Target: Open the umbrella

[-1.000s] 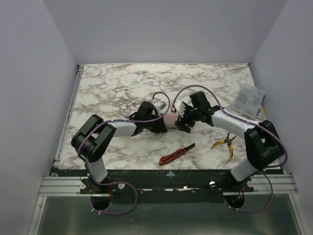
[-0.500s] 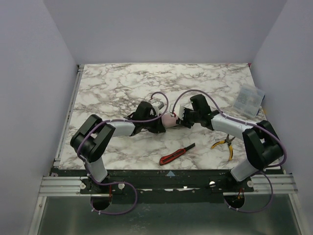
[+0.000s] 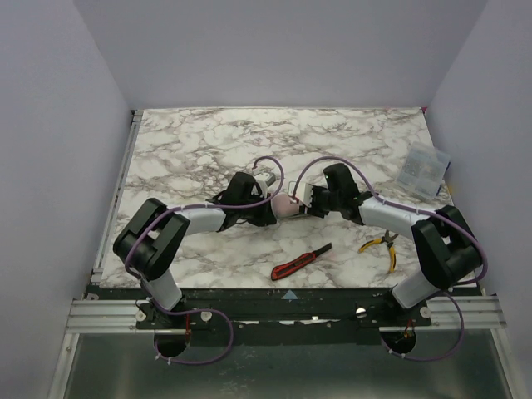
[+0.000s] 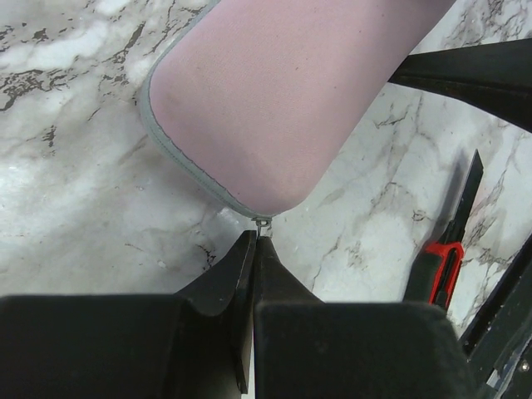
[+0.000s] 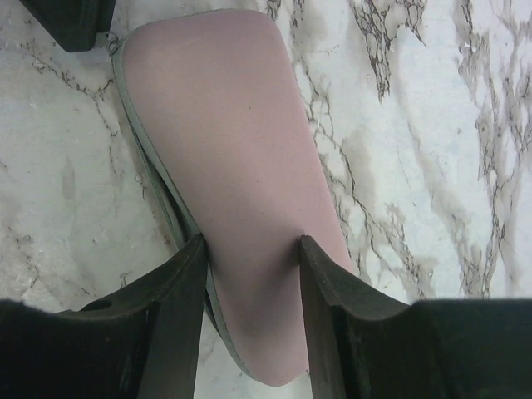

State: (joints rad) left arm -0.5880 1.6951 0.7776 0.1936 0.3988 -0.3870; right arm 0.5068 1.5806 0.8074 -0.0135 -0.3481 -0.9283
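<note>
Overhead view: white marble-look table (image 3: 191, 150) w/ dark grey veins, boxed in by plain pale lavender walls (image 3: 274, 50) at back & both sides; metal rail (image 3: 283, 314) along the near edge, where both arm bases are bolted.

The umbrella (image 3: 285, 204) lies flat near table centre, between the two arms; only a smooth pink oblong w/ a grey zip seam round its edge shows.

Left gripper (image 3: 268, 209) meets its left end; in the left wrist view the jaws are pressed together, pinching the small metal zip pull (image 4: 263, 224) at the rounded tip.

Right gripper (image 3: 309, 202) is at the other end; in the right wrist view its two black fingers (image 5: 187, 266) clamp the pink body from either side.

Red-and-black utility knife (image 3: 301, 261) lies nearer the bases, apart from the umbrella; yellow-handled pliers (image 3: 384, 243) to its right; clear plastic packet (image 3: 422, 170) near the right wall.
</note>
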